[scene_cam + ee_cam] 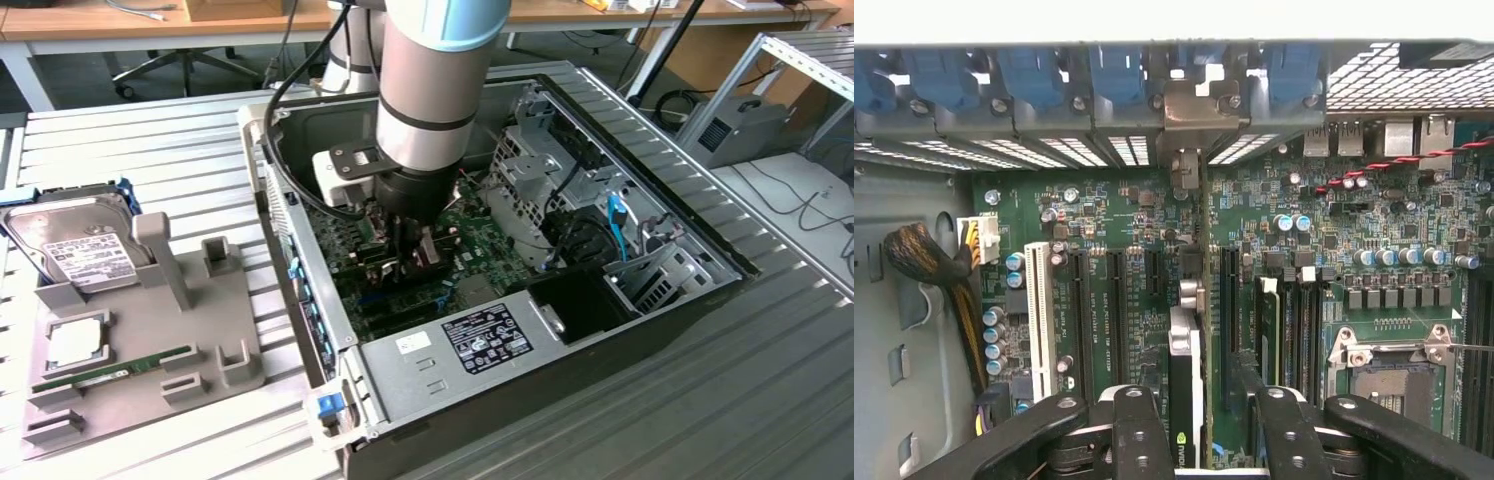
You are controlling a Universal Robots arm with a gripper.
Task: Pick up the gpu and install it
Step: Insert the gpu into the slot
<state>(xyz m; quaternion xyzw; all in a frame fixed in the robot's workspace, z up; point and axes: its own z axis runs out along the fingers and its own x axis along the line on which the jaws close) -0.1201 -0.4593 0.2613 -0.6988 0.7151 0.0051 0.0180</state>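
The gpu [1186, 380] stands on edge between my fingers, seen from above with its black cooler face and green board edge. Its silver end bracket [1194, 110] lies against the rear slot openings of the case. It is down over the black expansion slots of the motherboard [1124, 230]; I cannot tell how deep it sits. My gripper [1199, 400] is part open around the gpu. In the exterior view the gripper [407, 255] reaches low into the open computer case [641, 330], with the gpu [424, 262] partly hidden by the fingers.
A white slot [1039, 310] and a cable bundle [934, 270] lie to one side of the card, memory sticks and the CPU socket [1394, 370] to the other. Outside the case, a grey holder [200, 330] carries a hard drive [80, 250] and a RAM stick [114, 370].
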